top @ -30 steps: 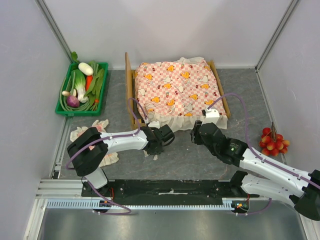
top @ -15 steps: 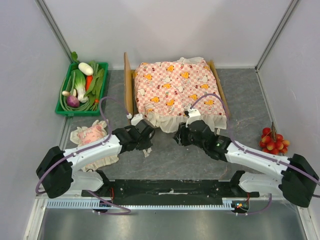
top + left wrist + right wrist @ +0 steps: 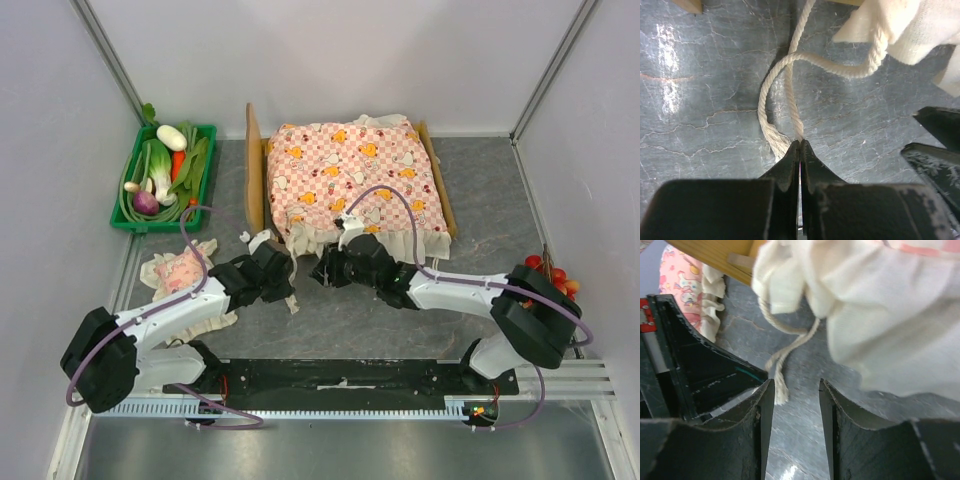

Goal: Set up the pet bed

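You've got the bed [image 3: 445, 200] at the far middle of the table [image 3: 400, 320], long side across the view: light wood frame, tall board-like headboard [image 3: 255, 170] standing upright at its left end, low rail on the right. A pink-checked mattress [image 3: 355, 175] with orange prints fills the frame; its cream frill [image 3: 330, 240] spills over the near edge onto the table. A white cord [image 3: 785, 65] loops out of the cream cloth just in front of the bed. Left gripper [image 3: 800, 144] is clenched, tips down at one strand of the cord; you can't tell whether that strand is pinched or just lying under them. Right gripper [image 3: 795, 385] is just beside it, jaws parted, grasping nothing, cord end near its left finger. Pink pillow [image 3: 185, 270] lies beneath the left arm. Green tray [image 3: 125, 218] of vegetables sits far left, red fruit bunch [image 3: 545, 282] at the right wall.
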